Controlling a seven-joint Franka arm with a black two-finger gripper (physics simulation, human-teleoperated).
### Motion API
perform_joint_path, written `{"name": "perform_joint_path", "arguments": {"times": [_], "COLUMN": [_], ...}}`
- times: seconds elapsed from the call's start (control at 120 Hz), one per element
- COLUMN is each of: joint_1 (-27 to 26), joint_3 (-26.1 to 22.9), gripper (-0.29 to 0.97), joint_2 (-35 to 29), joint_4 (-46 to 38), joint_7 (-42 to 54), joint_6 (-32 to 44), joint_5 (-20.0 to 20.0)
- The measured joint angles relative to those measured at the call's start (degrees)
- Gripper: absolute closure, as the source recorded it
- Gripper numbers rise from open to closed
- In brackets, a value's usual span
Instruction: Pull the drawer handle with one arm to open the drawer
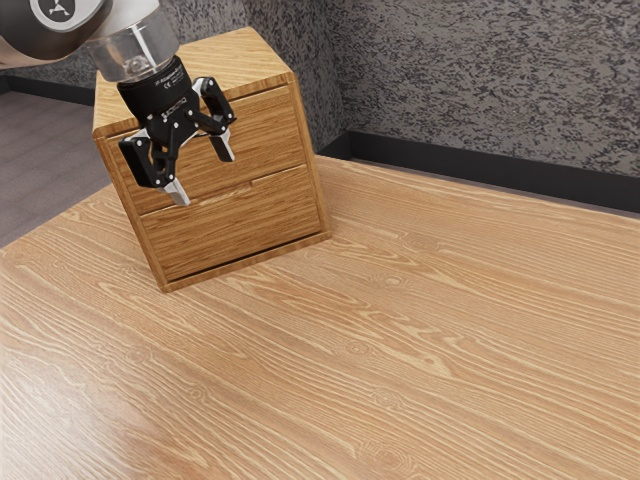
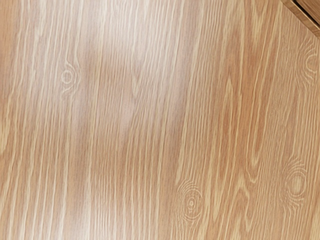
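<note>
Drawer handle (image 1: 262, 92), thin wooden lip on the top edge of the upper drawer (image 1: 268, 130): upper left of frame, drawer front flush with its case, contents hidden.
Light oak-grain wooden table (image 1: 400, 340): foreground.
Black two-finger gripper (image 1: 203, 172): fingers spread wide, pinching nothing, in front of the upper drawer. White lettering on its body, too small to read.
Small two-drawer wooden cabinet (image 1: 240, 55): lower drawer (image 1: 240, 220) likewise closed.
Grey speckled wall (image 1: 480, 70) and black skirting (image 1: 500, 165): behind.
</note>
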Motion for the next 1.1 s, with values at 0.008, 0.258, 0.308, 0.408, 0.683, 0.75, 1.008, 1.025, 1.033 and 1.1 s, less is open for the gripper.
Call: {"name": "perform_joint_path", "arguments": {"times": [0.008,0.258,0.308,0.408,0.683,0.75,1.008,1.025,1.033,1.1], "joint_1": [0.0,1.9,4.4,2.4,6.1,-0.1,15.3,21.4,24.6,45.7], "joint_3": [0.0,0.2,-1.2,-2.3,8.5,18.0,9.4,3.1,-0.3,-20.7], "gripper": [0.02,0.02,0.02,0.02,0.03,0.04,0.03,0.03,0.03,0.03], "joint_2": [0.0,-3.6,-6.0,-1.9,2.4,2.1,2.2,1.9,1.8,-3.0], "joint_4": [0.0,0.9,2.7,4.5,3.8,3.1,1.6,1.0,0.8,-3.6], "joint_7": [0.0,0.2,0.3,0.3,-1.4,-2.9,-8.2,-8.5,-8.7,-10.1], "joint_6": [0.0,-0.1,0.2,2.8,10.8,11.8,14.6,14.7,14.8,15.3], "joint_5": [0.0,0.2,1.5,3.0,4.1,4.0,2.1,2.3,2.5,3.5]}}
